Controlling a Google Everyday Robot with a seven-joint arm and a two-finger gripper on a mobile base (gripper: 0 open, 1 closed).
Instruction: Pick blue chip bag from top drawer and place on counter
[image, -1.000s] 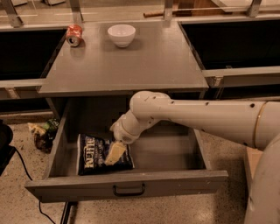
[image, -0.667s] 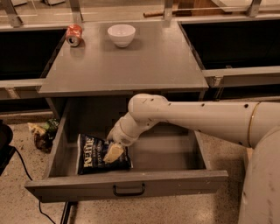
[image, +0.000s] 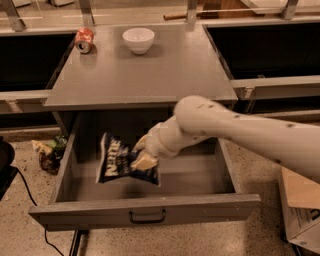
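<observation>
The top drawer (image: 145, 212) stands pulled open below the counter (image: 145, 75), its dark curved handle on the front panel. My gripper (image: 142, 156) is shut on the right side of the blue chip bag (image: 118, 163), a dark navy foil bag with white lettering. The bag hangs lifted above the drawer floor, inside the drawer's opening and below the counter's front edge. My pale arm (image: 235, 132) reaches in from the right.
A crushed red soda can (image: 84, 40) and a white bowl (image: 138, 39) sit at the back of the counter. Crumpled wrappers (image: 50, 152) lie on the speckled floor left of the drawer. A cardboard box (image: 300, 210) stands at the lower right.
The gripper has risen with the chip bag in it; the bag has left the drawer floor and now hangs in the air, higher and tilted.
</observation>
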